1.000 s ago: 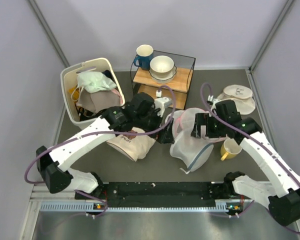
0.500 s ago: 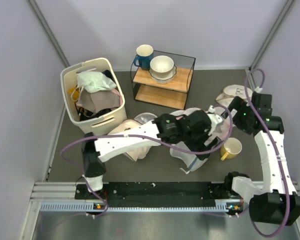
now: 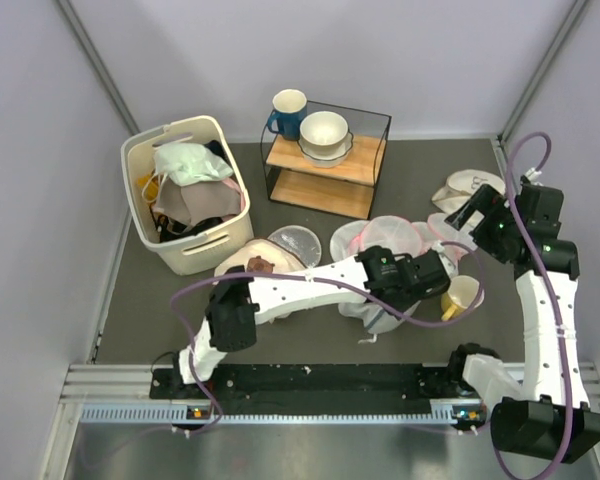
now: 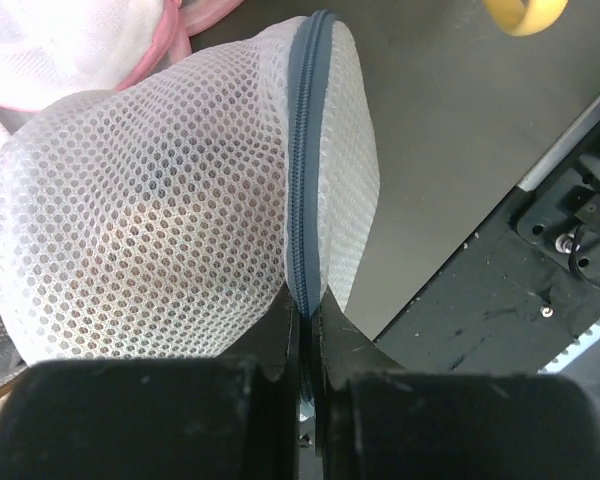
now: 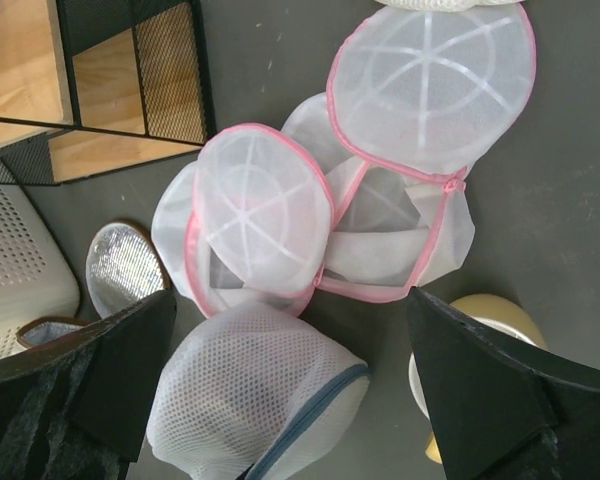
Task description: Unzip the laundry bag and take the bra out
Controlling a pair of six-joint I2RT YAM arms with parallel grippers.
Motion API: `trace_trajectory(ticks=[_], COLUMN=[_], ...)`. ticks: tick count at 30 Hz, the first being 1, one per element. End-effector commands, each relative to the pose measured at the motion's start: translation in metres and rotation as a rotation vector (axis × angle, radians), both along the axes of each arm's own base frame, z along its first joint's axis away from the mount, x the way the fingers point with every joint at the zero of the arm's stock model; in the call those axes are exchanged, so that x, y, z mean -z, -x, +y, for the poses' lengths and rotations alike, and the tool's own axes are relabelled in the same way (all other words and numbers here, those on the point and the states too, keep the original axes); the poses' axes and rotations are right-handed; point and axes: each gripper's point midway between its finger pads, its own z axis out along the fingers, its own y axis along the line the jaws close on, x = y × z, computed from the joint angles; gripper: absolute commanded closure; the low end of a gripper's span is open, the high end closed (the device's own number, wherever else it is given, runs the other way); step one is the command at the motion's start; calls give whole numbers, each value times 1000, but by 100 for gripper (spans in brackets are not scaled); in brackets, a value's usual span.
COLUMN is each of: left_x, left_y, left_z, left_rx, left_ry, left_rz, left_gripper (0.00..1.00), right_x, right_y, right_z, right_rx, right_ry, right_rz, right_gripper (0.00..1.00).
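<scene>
The laundry bag (image 4: 150,190) is a white mesh drum with a blue-grey zip (image 4: 302,180) along its rim. It lies near the table's front (image 3: 373,312), and the right wrist view shows it from above (image 5: 250,400). My left gripper (image 4: 305,312) is shut on the zip at the bag's near edge. From the top camera it sits over the bag (image 3: 422,280). The bra (image 4: 145,228) shows only as a faint pinkish shade through the mesh. My right gripper (image 5: 291,295) hangs wide open and high above the bags, holding nothing, and is at the right (image 3: 480,213) in the top view.
Two pink-trimmed mesh bags (image 5: 270,200) lie just behind the laundry bag. A yellow mug (image 3: 462,296) stands to its right. A silver disc (image 3: 292,242) and a beige cloth (image 3: 248,268) lie to its left. A cream basket (image 3: 185,250) and a black-framed wooden shelf (image 3: 325,180) stand at the back.
My left arm swung from the beige cloth rightwards across to the laundry bag and shut on its zip. The right arm drew back from the bag to the right and rose, staying open.
</scene>
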Motion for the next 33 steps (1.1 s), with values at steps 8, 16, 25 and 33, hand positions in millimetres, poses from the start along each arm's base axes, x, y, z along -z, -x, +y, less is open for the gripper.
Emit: trace_trajectory(ticks=[8,16,25,33], left_x=[-179,-229,-255,-247], left_y=[-32,-91,-90,-87], left_z=[81,147,149,145], left_rx=[66,-133,-17,47], left_ry=[598,902,1078,1107], left_rz=[183,322,436,468], left_gripper=[100,100,100,100], right_x=[-22,-28,-28,-38], right_y=[-12,-12,12,18], right_z=[22,69,156,174], right_rx=[-190,-438,-839,-955], right_ry=[-9,-127,-365,-506], right_rz=[-125,-201,-257,-300], right_gripper=[1,1,1,1])
